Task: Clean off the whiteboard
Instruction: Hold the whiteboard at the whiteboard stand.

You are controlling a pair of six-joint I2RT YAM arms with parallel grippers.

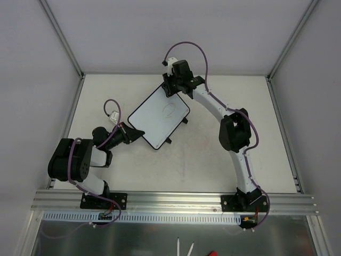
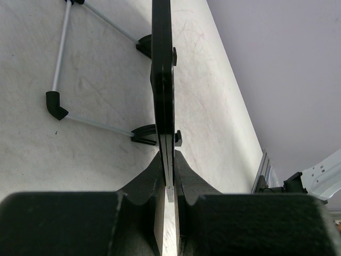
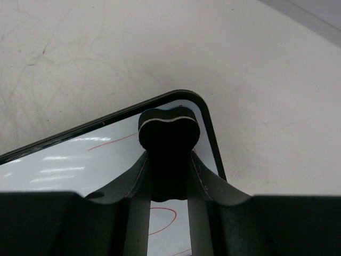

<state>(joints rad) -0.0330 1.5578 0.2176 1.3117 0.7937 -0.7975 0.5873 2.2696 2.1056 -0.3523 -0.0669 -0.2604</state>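
Observation:
The whiteboard (image 1: 154, 120) lies slanted at mid-table, white with a thin black rim and a red scribble (image 1: 169, 111) on its face. My left gripper (image 1: 137, 133) is shut on the board's near-left edge. In the left wrist view the board (image 2: 162, 80) shows edge-on, pinched between the fingers of the left gripper (image 2: 169, 156). My right gripper (image 1: 171, 85) is at the board's far corner, shut on a black bone-shaped eraser (image 3: 169, 133). The right wrist view has the eraser in the right gripper (image 3: 169, 157) over that rounded corner of the whiteboard (image 3: 80, 165), with red lines (image 3: 165, 218) beneath it.
Two black feet (image 1: 185, 120) stick out from the board's right side. The right arm's elbow (image 1: 234, 130) arches over the table (image 1: 256, 106) to the right of the board. Frame posts (image 1: 61, 37) mark the back corners, and an aluminium rail (image 1: 170, 200) runs along the near edge.

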